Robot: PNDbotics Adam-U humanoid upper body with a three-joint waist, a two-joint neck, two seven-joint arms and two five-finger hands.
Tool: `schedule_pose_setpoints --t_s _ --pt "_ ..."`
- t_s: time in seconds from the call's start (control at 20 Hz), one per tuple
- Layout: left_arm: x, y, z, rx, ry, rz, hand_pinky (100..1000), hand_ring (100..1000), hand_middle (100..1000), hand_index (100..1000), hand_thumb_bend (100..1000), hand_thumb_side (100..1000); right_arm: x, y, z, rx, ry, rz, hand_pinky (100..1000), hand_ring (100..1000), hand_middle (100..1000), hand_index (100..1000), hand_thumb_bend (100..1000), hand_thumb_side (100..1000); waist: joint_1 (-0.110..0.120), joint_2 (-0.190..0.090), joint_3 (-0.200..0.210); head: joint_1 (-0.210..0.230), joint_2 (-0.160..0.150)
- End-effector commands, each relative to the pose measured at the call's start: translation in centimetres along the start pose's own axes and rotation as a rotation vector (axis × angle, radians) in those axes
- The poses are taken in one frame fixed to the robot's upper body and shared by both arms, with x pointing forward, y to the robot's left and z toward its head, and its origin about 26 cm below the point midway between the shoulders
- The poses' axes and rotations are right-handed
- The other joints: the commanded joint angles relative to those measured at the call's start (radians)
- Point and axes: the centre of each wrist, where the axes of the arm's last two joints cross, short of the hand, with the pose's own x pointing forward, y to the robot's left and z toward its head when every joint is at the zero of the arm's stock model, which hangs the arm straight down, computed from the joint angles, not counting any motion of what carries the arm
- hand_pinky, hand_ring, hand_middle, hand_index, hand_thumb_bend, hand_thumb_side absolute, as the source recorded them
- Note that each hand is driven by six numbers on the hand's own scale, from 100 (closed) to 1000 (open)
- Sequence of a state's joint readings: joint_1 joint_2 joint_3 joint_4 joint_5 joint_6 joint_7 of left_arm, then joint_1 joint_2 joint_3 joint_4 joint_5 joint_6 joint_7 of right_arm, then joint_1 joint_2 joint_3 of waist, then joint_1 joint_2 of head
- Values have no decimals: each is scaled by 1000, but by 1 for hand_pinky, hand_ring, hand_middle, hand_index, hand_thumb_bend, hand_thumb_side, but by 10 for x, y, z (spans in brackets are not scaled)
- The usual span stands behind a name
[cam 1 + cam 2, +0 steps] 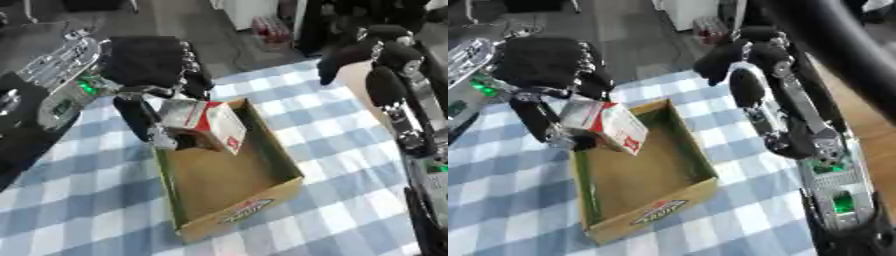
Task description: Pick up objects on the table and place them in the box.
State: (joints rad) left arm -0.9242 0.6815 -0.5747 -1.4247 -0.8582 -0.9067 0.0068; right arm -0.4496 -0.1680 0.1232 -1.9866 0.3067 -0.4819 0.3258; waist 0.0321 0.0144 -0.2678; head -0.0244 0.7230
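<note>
Holding a carton [210, 125] over the box [229, 175].
Left hand [153, 67] curling around it from the left; right hand [385, 55] hanging aside, fingers hard to tell.

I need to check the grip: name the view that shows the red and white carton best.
Left eye view: the carton sits nearer the picture's centre, held by the left hand over the box. The right eye view shows it too, about as large but nearer the left edge.

there is one cardboard box [229, 186], one red and white carton [210, 123], two robot hands [149, 65] [750, 65], and one checked tabletop [79, 200].
</note>
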Motion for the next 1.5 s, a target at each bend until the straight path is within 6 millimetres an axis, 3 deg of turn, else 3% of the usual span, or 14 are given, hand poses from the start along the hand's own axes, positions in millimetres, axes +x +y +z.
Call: schedule_pose_setpoints --t_s 0.05,0.3,0.45,0.7,0.75,0.8,0.85,0.95,1.0,1.05,1.1,1.15,1.25,1.5 --pt "-8 -6 7 -149 34 -45 1000 1000 1000 1000 348 1000 3 -4 -7 -4 -32 6 395 437 500 677 100 1000 -1 -7 -2 -11 -15" --pt "-10 -20 14 -251 64 -42 1000 1000 1000 1000 416 1000 4 -4 -7 -2 -36 4 395 437 499 676 100 1000 -1 -6 -2 -18 -11" --pt "-8 -18 21 -203 81 -43 1000 1000 1000 996 252 1000 3 -4 -6 2 -31 6 395 437 500 677 100 1000 0 -8 4 -25 -10" --pt "9 -6 68 -67 171 -38 1000 971 966 947 192 1000 2 -7 0 11 0 21 394 436 500 678 100 1000 0 -10 29 -37 -16" --pt "16 -4 76 -50 195 -31 973 880 920 892 169 1000 2 -7 1 13 7 26 394 436 501 679 100 1000 -2 -11 35 -40 -16" --pt "25 -3 83 -28 224 -20 983 888 924 894 169 1000 1 -9 3 14 17 33 394 436 501 679 100 1000 -4 -11 42 -44 -15" --pt "34 -2 88 -13 245 -7 880 811 862 840 163 1000 1 -9 5 16 26 39 393 436 501 679 100 1000 -6 -11 48 -45 -14" --pt "55 -1 91 21 271 34 798 757 823 814 162 1000 0 -12 10 20 49 54 393 436 501 680 100 1000 -12 -12 62 -47 -13" --pt "65 1 91 39 280 56 814 763 829 818 162 1000 0 -13 12 19 60 62 393 436 501 679 100 1000 -15 -12 69 -50 -13" --pt "73 2 91 59 301 74 726 723 799 808 168 1000 -1 -14 14 17 70 68 393 435 502 680 100 1000 -19 -12 76 -53 -14" --pt "82 2 91 93 340 100 748 734 810 814 165 1000 -1 -15 17 14 83 76 393 435 502 680 100 1000 -24 -11 84 -57 -15" --pt "90 3 90 124 372 124 666 683 772 780 170 1000 -2 -16 19 11 94 82 392 435 503 682 100 1000 -27 -11 91 -62 -16" --pt "108 6 88 193 443 176 608 647 748 767 170 1000 -2 -17 24 6 120 95 392 434 503 684 100 1000 -35 -10 107 -77 -12" --pt "131 3 93 406 632 280 488 566 673 730 168 1000 -3 -21 36 1 182 126 391 434 505 685 100 1000 -52 -9 141 -103 40"
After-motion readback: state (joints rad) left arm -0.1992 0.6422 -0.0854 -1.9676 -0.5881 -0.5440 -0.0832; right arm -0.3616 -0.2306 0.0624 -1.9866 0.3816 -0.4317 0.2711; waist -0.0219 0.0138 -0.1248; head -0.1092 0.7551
